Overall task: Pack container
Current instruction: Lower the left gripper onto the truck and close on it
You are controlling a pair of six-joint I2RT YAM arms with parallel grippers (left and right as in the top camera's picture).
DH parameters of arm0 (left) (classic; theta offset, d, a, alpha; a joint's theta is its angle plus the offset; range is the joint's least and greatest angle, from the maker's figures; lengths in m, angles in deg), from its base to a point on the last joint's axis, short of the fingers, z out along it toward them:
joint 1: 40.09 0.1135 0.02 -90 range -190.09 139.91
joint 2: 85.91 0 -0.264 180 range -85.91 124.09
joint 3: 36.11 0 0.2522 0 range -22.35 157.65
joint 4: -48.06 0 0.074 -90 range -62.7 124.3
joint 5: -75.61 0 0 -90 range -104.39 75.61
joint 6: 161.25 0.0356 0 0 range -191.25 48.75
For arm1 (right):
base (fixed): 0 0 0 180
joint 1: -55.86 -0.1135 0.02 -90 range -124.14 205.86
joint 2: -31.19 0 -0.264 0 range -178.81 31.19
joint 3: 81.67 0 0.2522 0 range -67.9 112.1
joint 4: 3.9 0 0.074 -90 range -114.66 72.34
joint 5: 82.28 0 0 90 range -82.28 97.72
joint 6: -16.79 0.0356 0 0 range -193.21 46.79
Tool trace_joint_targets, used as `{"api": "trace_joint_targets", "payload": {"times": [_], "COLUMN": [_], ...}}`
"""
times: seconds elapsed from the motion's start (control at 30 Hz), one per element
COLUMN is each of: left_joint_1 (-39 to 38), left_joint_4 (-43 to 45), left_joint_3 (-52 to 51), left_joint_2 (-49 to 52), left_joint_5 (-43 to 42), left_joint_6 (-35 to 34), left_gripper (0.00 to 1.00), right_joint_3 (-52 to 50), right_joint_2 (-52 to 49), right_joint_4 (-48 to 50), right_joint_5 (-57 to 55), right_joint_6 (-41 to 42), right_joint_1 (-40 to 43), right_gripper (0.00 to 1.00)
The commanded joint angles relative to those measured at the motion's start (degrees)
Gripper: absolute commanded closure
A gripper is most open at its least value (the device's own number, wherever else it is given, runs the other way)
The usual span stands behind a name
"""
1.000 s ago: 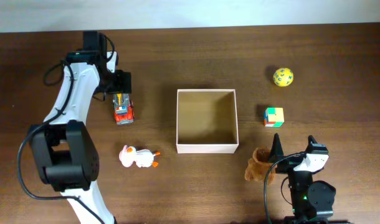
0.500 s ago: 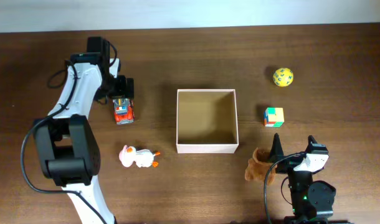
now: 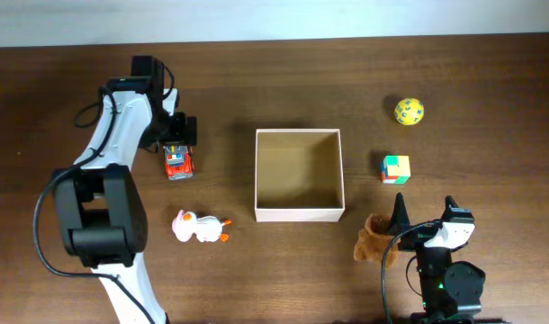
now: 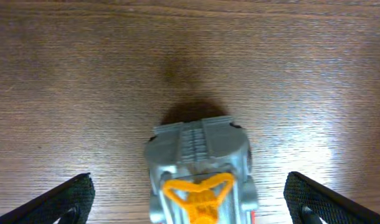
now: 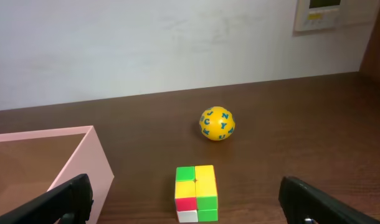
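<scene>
— Overhead view first: why does the left end effector [image 3: 176, 137] hang over that toy truck [image 3: 176, 163]?

— I read it as lining up a grasp. In the left wrist view the truck's grey end sits centred between the two fingertips. The jaws are spread wide, one tip on each side, and neither touches the truck. Nothing is held.

— And the container [image 3: 299, 175]?

— It sits in the middle of the counter [image 3: 490, 180], between the two arms and well apart from the truck. It is open side up and its tan inside is bare, so I judge that packing has not yet begun.

— What about the right end effector [image 3: 425, 216]?

— It is released too, with jaws wide and empty. It sits raised by its own base, just beside a brown plush toy [image 3: 375, 238]. Its camera looks across a puzzle cube [image 5: 196, 193] to a yellow lettered ball [image 5: 217, 123], with one container wall at the side. It looks idle to me.

— Any other toys?

— A white duck [image 3: 201, 227] lies on the left arm's side, near the truck. The toys are scattered on both sides of the box, each nearer one arm than the other. That layout would suit sharing the work between the arms.

— And the surface and the room?

— The counter is dark brown wood with visible grain and a soft glare in places. Behind it stands a plain white wall [image 5: 115, 50], with a pale panel [image 5: 327, 12] mounted high in the corner of the right wrist view.
</scene>
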Motion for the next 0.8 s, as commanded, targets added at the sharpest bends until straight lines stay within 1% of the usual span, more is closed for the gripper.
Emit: {"api": "trace_joint_targets", "payload": {"times": [0.0, 0.27, 0.4, 0.77], "left_joint_1": [-1.22, -1.36, -1.36, -1.36], "left_joint_4": [0.17, 0.72, 0.83, 0.98], "left_joint_3": [-0.68, -0.68, -0.74, -3.65], "left_joint_2": [0.28, 0.28, 0.28, 0.28], "left_joint_5": [-0.37, 0.0, -0.02, 0.04], "left_joint_6": [-0.02, -1.14, -3.78, -3.91], "left_gripper": [0.02, 0.03, 0.04, 0.04], "right_joint_3": [-0.52, -0.52, -0.52, -0.52], "right_joint_2": [0.59, 0.59, 0.59, 0.59], "right_joint_4": [-0.04, -0.04, -0.04, -0.04], "right_joint_5": [0.11, 0.11, 0.09, 0.11], "right_joint_6": [0.17, 0.17, 0.17, 0.17], "right_joint_1": [0.37, 0.37, 0.37, 0.37], "right_gripper": [0.01, 0.01, 0.01, 0.01]}}
